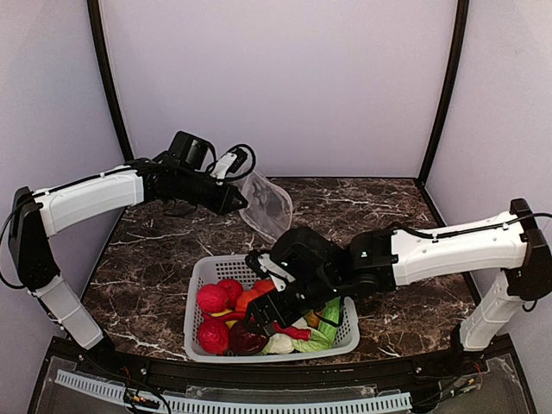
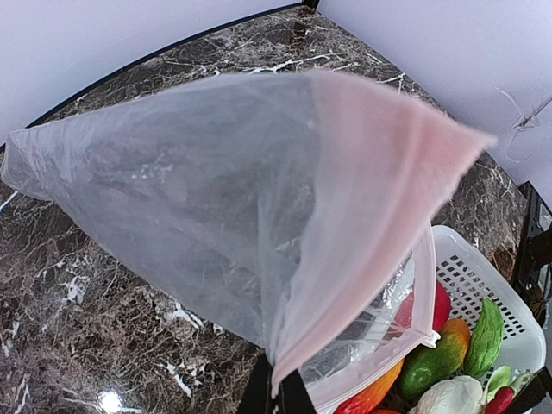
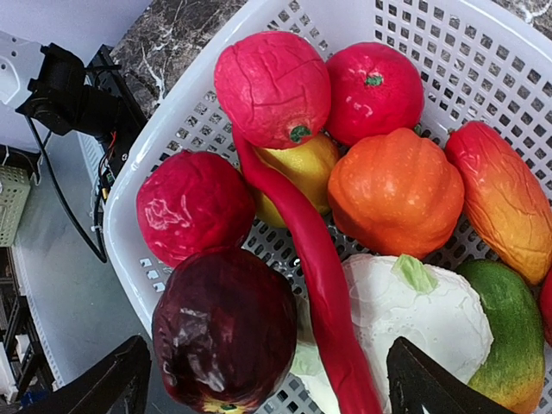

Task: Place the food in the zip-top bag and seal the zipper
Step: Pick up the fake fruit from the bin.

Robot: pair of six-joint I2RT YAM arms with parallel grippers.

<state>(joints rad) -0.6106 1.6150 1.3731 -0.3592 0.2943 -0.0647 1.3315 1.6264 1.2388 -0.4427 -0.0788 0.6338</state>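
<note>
Above the back left of the dark marble table [image 1: 388,216]: left gripper [image 1: 237,200] clamped tight on one edge of the zip-top bag [image 1: 267,207], lifted clear of the tabletop and hanging slack. Seen from the left wrist, black fingers [image 2: 276,392] pinched onto the clear film [image 2: 216,198] at the bottom of the view, with the whitish-pink zipper [image 2: 429,285] running along the bag's lower right edge, over the corner of the basket [image 2: 483,276]. Nothing inside the bag. At the front centre, a white slotted basket [image 1: 200,285] with all the food in it. Poised low over it, right gripper [image 1: 267,315] with jaws spread wide and nothing held. From the right wrist, the two fingertips [image 3: 112,384] at the bottom corners, and between them a long red chili [image 3: 319,285] lying over a white cauliflower [image 3: 405,319], beside a dark red apple [image 3: 224,328]; contact with the chili impossible to judge. Further in: two wrinkled red fruits [image 3: 272,86], a tomato [image 3: 375,90], a lemon [image 3: 302,164], an orange pumpkin [image 3: 397,190], a mango [image 3: 504,198].
</note>
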